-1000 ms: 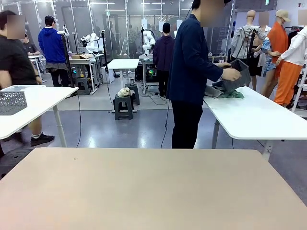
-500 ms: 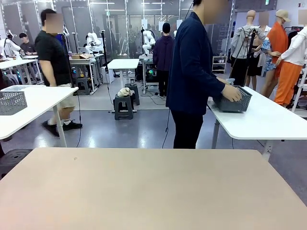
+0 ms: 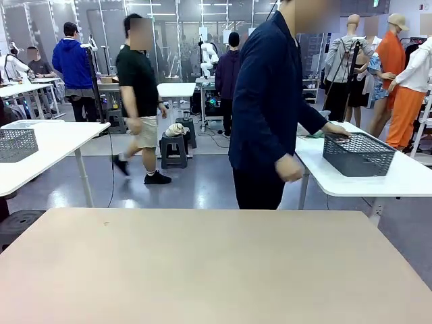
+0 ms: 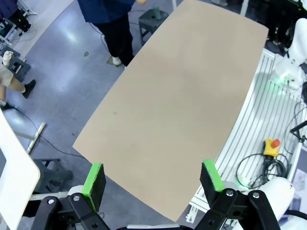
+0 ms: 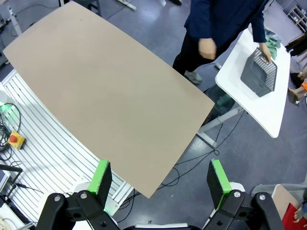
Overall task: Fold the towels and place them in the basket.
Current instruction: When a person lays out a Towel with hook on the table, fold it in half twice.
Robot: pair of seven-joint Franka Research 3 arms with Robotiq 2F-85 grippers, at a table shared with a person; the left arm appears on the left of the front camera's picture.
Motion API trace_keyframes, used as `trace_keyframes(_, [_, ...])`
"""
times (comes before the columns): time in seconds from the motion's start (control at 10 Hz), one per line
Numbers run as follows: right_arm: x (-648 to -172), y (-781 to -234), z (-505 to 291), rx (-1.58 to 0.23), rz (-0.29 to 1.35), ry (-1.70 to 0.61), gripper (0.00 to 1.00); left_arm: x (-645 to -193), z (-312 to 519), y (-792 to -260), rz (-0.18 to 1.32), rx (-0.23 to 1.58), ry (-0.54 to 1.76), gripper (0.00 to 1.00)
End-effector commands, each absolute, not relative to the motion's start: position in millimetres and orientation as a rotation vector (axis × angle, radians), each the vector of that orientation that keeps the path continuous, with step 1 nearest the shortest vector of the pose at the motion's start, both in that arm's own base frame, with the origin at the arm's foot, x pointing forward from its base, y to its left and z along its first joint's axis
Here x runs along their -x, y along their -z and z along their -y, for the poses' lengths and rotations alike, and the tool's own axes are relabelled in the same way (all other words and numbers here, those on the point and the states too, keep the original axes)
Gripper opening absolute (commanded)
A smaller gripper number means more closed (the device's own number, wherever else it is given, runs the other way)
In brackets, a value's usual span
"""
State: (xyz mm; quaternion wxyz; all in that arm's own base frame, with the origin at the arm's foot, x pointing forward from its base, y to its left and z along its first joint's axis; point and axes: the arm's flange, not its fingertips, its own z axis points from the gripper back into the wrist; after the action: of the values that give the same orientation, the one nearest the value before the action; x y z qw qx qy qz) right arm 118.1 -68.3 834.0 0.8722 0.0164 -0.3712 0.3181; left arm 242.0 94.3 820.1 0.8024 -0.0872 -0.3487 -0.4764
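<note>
Left pincer hangs high over the beige worktop, pointing down at it, green pads spread wide, nothing between them. Right pincer has the same pose above the worktop's other end, also gaping wide and holding nothing. Both are well clear of the surface. The worktop is a smooth matte tan slab with rounded corners. A person in a dark navy jacket stands at its far side, body turned toward a white worktop on picture right. One hand reaches out with the arm nearly straight, fingers resting on the near rim of the basket. The other hand hangs loose at hip level, blurred. The basket sits upright on the white worktop, open top up, well apart from both pincers. Its long axis runs roughly along that worktop, skewed a little toward the camera at its right end. It is dark charcoal, boxy, with perforated mesh walls tapering slightly downward and a solid rim; can't tell what is inside. A bit of pale green cloth, soft and crumpled, lies on the white worktop just beyond the basket, partly hidden by the arm; can't tell if it is a towel. A paler grey mesh basket sits on another white table at far left.
</note>
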Motion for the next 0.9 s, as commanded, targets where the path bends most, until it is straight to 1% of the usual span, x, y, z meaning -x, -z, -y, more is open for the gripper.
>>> trace_keyframes(0.0, [-111.6, -835.5, 70.1, -0.032, 0.787, -0.665, 1.0, -241.5, -93.9, -820.4, 0.751, 0.193, 1.029, 1.0])
trace_keyframes(0.8, [-111.6, -835.5, 70.1, -0.032, 0.787, -0.665, 1.0, -241.5, -93.9, -820.4, 0.751, 0.193, 1.029, 1.0])
